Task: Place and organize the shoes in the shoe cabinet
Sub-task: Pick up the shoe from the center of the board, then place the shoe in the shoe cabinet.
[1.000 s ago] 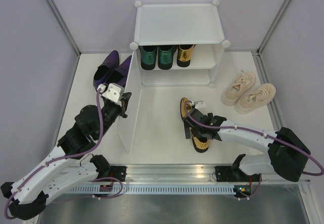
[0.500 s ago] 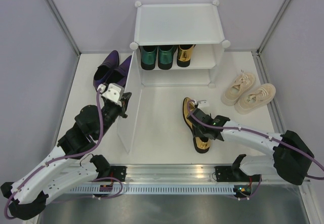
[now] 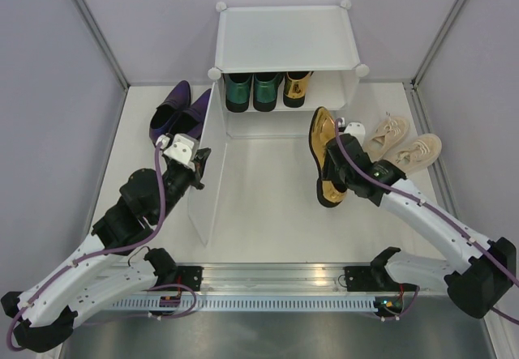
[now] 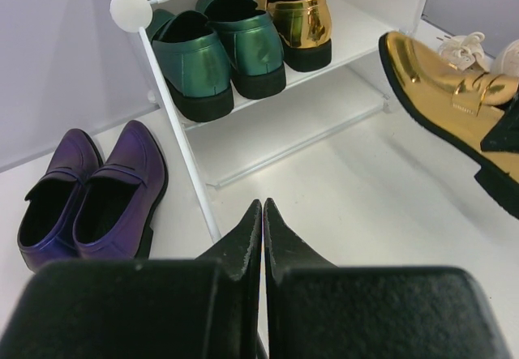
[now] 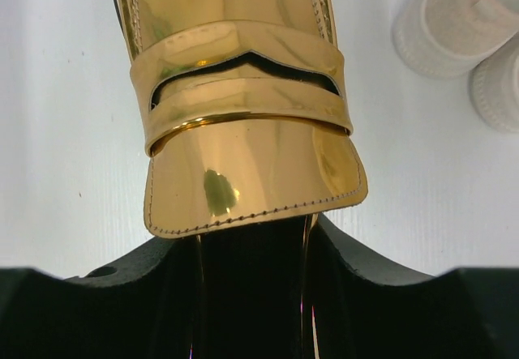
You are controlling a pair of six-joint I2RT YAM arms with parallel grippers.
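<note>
From above, the cabinet [image 3: 284, 39] was seen at the far edge of the surface [image 3: 259, 213], with its door panel [image 3: 207, 164] swung out towards the near side. The green loafers [image 3: 251, 91] and a second gold loafer [image 3: 297, 88] were lined up on the upper shelf, leaving a narrow gap at the right end. A gold loafer [image 3: 326, 152] was gripped by the right tool [image 3: 340, 171] in front of the cabinet's right half, with the sneakers [image 3: 399, 150] just to its right. The purple shoes [image 3: 177, 112] were set left of the door panel. The left tool [image 3: 200, 164] was kept closed and empty against the panel's edge.

In the left wrist view, the closed fingertips [image 4: 263, 221] were pointed at the cabinet's open front. The lower shelf [image 4: 308, 120] was left bare, and the held loafer [image 4: 442, 83] was seen tilted, raised off the surface at the right.

In the right wrist view, the loafer's middle was clamped between the tool's jaws [image 5: 251, 294]. Open surface was shown to its left and the sneakers' pale soles [image 5: 462, 43] near its right.
</note>
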